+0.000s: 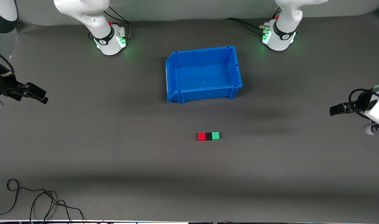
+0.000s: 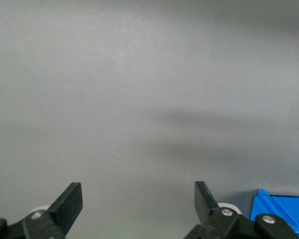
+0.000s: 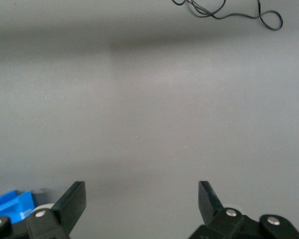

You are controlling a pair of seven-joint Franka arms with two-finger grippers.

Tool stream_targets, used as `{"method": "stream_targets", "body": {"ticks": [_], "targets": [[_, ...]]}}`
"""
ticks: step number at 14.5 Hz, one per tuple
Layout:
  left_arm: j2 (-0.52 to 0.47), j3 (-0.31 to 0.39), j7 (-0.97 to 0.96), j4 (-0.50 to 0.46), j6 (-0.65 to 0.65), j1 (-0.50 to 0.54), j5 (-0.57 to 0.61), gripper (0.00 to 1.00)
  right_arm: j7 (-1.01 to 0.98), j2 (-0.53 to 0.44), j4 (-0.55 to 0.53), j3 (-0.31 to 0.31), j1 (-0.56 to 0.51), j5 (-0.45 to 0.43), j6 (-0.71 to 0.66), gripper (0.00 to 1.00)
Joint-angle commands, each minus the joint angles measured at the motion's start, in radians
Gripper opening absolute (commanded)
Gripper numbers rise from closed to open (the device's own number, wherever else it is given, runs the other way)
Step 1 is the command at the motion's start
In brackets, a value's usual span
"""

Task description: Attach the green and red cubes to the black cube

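The red cube (image 1: 201, 136), black cube (image 1: 208, 136) and green cube (image 1: 215, 135) lie in one touching row on the grey mat, black in the middle, nearer to the front camera than the blue bin (image 1: 177, 74). My left gripper (image 1: 332, 110) is open and empty at the left arm's end of the table, far from the cubes. My right gripper (image 1: 43, 96) is open and empty at the right arm's end. Both wrist views show only bare mat between their own open fingers (image 2: 70, 201) (image 3: 74, 199). Both arms are moving.
The empty blue bin stands mid-table between the arm bases; a corner of it shows in the left wrist view (image 2: 281, 209) and the right wrist view (image 3: 10, 204). A loose black cable (image 1: 36, 199) lies at the mat's front corner, also in the right wrist view (image 3: 224, 11).
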Motion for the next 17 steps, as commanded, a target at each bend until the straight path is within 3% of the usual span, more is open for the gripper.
{"method": "stream_targets", "body": {"ticks": [1,4,7,17], "targets": [[-0.036,-0.002,0.047,-0.021,-0.008,-0.009,0.021,1.00,-0.139,0.009,0.024,-0.031,0.003,-0.007,-0.001,1.00],[-0.041,-0.004,0.049,-0.043,-0.002,-0.009,0.018,1.00,-0.137,0.010,0.019,-0.041,0.003,0.002,-0.009,1.00],[-0.082,-0.004,0.047,-0.095,0.033,-0.007,0.004,1.00,-0.132,0.013,0.010,-0.059,0.003,0.065,-0.010,1.00],[-0.068,-0.002,0.044,-0.067,0.020,0.002,-0.013,1.00,-0.098,0.015,0.010,-0.062,0.012,0.087,-0.018,1.00]]}}
